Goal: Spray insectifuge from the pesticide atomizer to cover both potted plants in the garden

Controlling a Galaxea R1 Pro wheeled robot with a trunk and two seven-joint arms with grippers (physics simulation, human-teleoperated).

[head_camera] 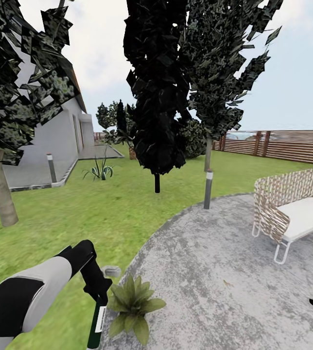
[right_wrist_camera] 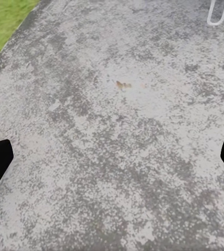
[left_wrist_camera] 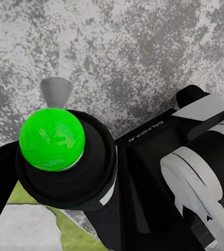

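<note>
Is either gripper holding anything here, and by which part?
The left gripper holds the pesticide atomizer by its upper end; the right gripper holds nothing.

Open grey patio (head_camera: 215, 272) across the middle and toward the right edge, bare paving under the right tool (right_wrist_camera: 112, 157), its fingers spread wide with nothing between. Blocked at the patio's left edge by a low potted plant (head_camera: 133, 304), just beside the left tool (head_camera: 98, 291), which is clamped on the pesticide atomizer (head_camera: 96, 325) hanging down next to the leaves. Small grey stone (head_camera: 111, 271) just behind that plant, on the grass. Woven bench (head_camera: 292, 209) standing at the patio's right edge. Bollard lamp (head_camera: 208, 189) upright at the far edge, dark tree (head_camera: 157, 97) behind it on open lawn (head_camera: 78, 214).
</note>
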